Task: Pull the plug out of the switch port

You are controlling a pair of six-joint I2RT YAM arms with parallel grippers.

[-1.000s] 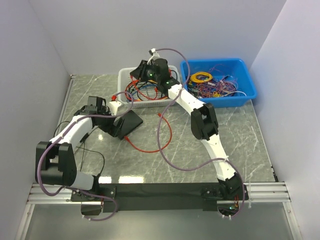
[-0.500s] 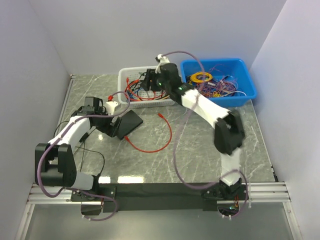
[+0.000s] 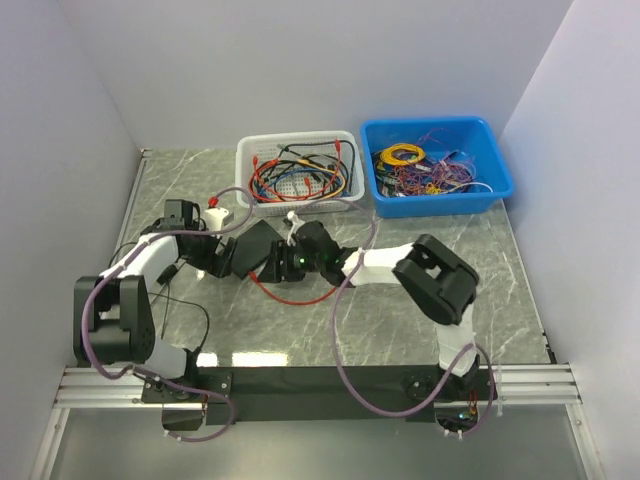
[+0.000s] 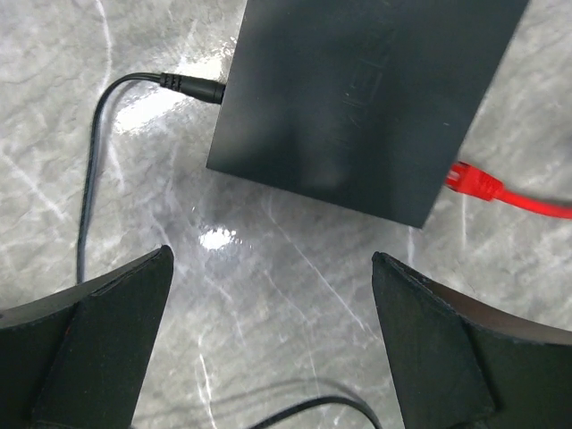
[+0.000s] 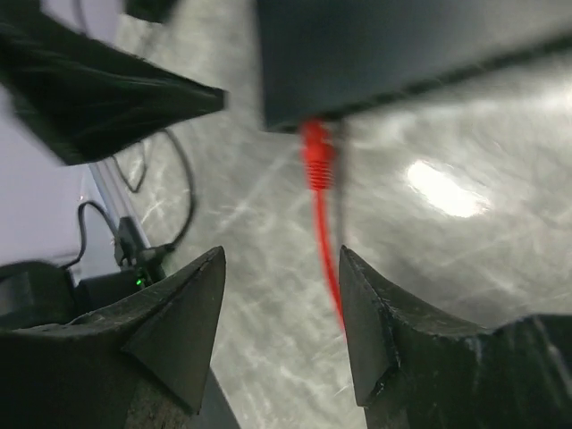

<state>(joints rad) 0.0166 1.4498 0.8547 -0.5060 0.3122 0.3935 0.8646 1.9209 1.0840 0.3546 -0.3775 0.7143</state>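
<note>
The switch [image 3: 256,243] is a flat matte-black box on the marble table, left of centre. It fills the top of the left wrist view [image 4: 357,98] and of the right wrist view [image 5: 402,54]. A red plug [image 5: 315,152] sits in its port edge, also seen in the left wrist view [image 4: 469,179]. Its red cable [image 3: 300,298] curves away across the table. My left gripper [image 4: 271,259] is open and empty, just short of the switch's left side [image 3: 228,255]. My right gripper [image 5: 280,259] is open, low by the port edge [image 3: 280,262]. The red cable lies close to its right finger.
A black power lead [image 4: 192,87] plugs into the switch's other side and trails left. A white mesh basket [image 3: 245,150] of cables and a blue bin [image 3: 440,205] of wires stand at the back. White walls enclose three sides.
My right arm has swung down from over the white basket to the table at the switch's port edge. My left gripper has shifted slightly away from the switch.
</note>
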